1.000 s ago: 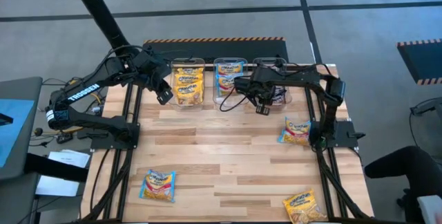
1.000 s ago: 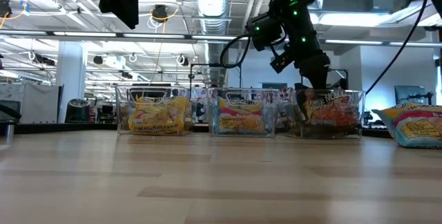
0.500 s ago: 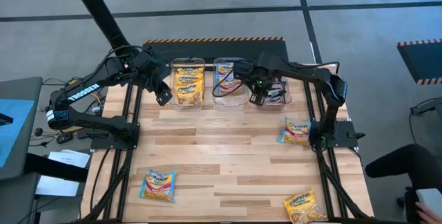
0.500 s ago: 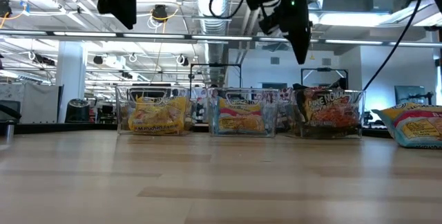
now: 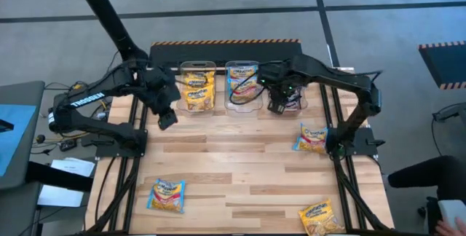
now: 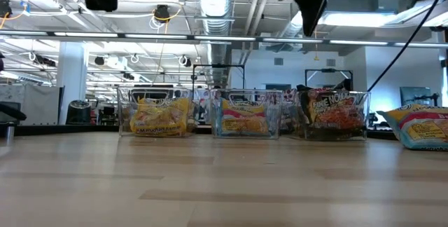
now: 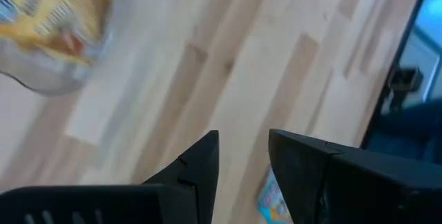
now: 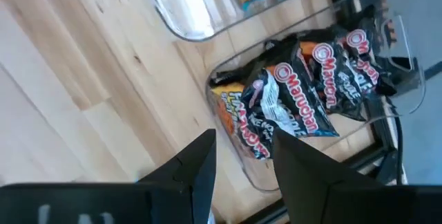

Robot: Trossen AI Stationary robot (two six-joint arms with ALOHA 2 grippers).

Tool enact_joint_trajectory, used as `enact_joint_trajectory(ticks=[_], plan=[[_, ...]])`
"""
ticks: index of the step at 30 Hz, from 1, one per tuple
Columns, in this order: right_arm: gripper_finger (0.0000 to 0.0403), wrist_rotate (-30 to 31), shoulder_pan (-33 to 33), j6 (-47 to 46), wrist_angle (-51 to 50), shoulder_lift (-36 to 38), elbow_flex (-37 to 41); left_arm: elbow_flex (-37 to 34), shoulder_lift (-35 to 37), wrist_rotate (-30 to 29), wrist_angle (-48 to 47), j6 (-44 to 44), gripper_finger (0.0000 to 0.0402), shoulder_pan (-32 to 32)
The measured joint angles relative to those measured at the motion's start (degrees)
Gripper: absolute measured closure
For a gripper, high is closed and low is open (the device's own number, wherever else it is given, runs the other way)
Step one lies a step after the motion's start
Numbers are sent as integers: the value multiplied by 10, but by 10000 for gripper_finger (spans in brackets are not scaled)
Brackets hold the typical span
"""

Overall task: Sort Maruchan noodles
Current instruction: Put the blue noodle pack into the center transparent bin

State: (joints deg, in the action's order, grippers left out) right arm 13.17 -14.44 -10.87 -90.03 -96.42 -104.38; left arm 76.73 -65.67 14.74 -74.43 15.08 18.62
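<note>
Here, three clear bins stand in a row at the top centre of the high view: the left bin (image 5: 197, 84) holds yellow packets (image 5: 196, 90), the middle bin (image 5: 242, 83) holds blue-and-pink packets (image 5: 240, 85), and the right bin (image 5: 289, 90) holds dark maroon packets (image 8: 311, 92), which in the low view stick up a little above its rim; three more noodle packets lie loose on the wooden table (image 5: 240, 163): a blue-and-pink packet (image 5: 167, 194) at the lower left of the high view, a yellow one (image 5: 322, 218) at the bottom right edge, and a third packet (image 5: 311, 138) at the right side near the base of the right arm, seen also in the low view, at its right edge (image 6: 420, 127); the left gripper (image 5: 167, 118) hangs above bare wood just below and left of the left bin, its fingers apart with a narrow gap and nothing between them; the right gripper (image 5: 277, 105) is high above the front edge of the right bin, its fingers also a little apart and empty, with the dark packets seen beyond their tips in the right wrist view; a person's dark sleeve (image 5: 429, 178) shows at the lower right corner of the high view.
</note>
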Motion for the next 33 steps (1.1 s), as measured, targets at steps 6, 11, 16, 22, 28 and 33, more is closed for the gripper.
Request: enact_joint_trajectory(ticks=[6, 11, 16, 22, 28, 33], plan=[[239, 0, 33, -28, 0, 38, 0, 0, 0, 0, -30, 48, 288, -83], [239, 0, 57, -53, 0, 58, 0, 0, 0, 20, -38, 83, 288, -145], [239, 0, 80, -86, 0, 59, 0, 0, 0, 33, -37, 106, 283, -190], [239, -12, 115, -114, 0, 59, 0, -1, 0, 25, -37, 118, 259, -236], [239, -22, 158, -173, 0, 58, 0, -1, 0, -19, -35, 133, 244, -286], [239, -70, 188, -214, 1, 55, 0, -1, 0, -33, -5, 141, 244, -326]])
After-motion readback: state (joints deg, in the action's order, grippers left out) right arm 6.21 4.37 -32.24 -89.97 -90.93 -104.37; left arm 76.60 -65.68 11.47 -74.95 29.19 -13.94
